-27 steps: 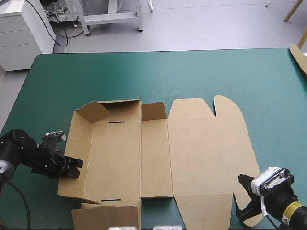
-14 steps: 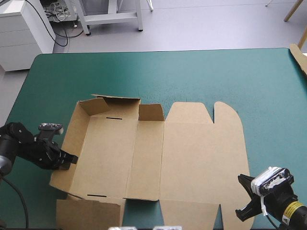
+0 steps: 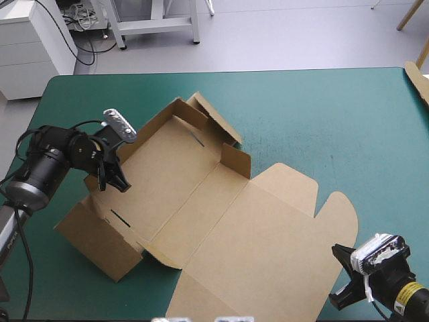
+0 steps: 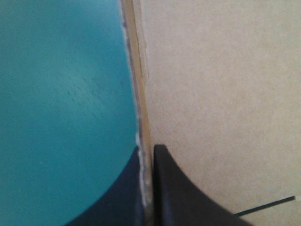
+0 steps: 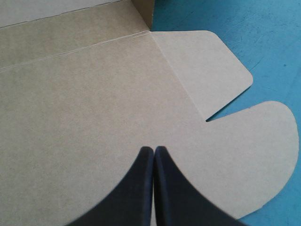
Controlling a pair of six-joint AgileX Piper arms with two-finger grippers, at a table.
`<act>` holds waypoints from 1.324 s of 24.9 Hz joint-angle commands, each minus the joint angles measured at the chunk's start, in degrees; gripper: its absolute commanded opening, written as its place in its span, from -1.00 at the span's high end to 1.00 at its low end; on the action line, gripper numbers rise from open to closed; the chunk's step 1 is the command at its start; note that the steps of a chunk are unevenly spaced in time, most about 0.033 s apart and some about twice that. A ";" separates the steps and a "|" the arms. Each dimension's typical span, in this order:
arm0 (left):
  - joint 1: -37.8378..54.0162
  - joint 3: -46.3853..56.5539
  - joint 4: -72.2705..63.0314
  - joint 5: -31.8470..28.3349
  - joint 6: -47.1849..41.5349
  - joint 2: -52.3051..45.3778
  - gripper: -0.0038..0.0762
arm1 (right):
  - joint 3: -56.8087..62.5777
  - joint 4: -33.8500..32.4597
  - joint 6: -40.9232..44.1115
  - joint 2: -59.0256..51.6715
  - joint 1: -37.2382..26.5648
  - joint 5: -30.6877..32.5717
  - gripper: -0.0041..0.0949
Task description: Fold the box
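Spare board (image 3: 418, 79) at upper right of worktop (image 3: 301, 107); left gripper (image 4: 146, 149) jaws pinch the box (image 3: 201, 201); right gripper (image 5: 154, 149) jaws clenched; box has swung diagonal since earlier.

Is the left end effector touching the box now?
Touching. In the left wrist view, the left end effector pinches an edge of the box between its fingers.

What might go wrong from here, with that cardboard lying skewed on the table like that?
1. The left gripper pinches only one thin wall of the box, so the board may slip out or crease there.
2. The right gripper is shut over the flat lid, not gripping it, so the sheet may swivel on the teal-green cover.
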 commanded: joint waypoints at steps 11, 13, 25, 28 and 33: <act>-28.57 -2.28 34.84 -12.78 -13.35 -1.57 0.92 | -1.41 0.12 -0.03 0.56 -0.09 -4.00 0.96; -31.30 -1.70 36.83 -12.78 -15.86 -1.57 0.92 | -1.41 0.15 -0.03 0.56 -0.09 -4.00 0.96; -45.04 14.46 71.71 -12.78 -43.54 -4.48 0.92 | -1.41 0.25 -0.03 0.56 -0.09 -4.00 0.96; -45.39 16.53 75.20 -14.07 -46.39 -7.21 0.92 | -1.41 0.25 0.01 0.56 -0.09 -4.00 0.96; -45.28 18.55 74.50 -17.33 -43.34 -11.95 0.92 | -1.41 0.47 0.31 0.56 -0.09 -4.05 0.96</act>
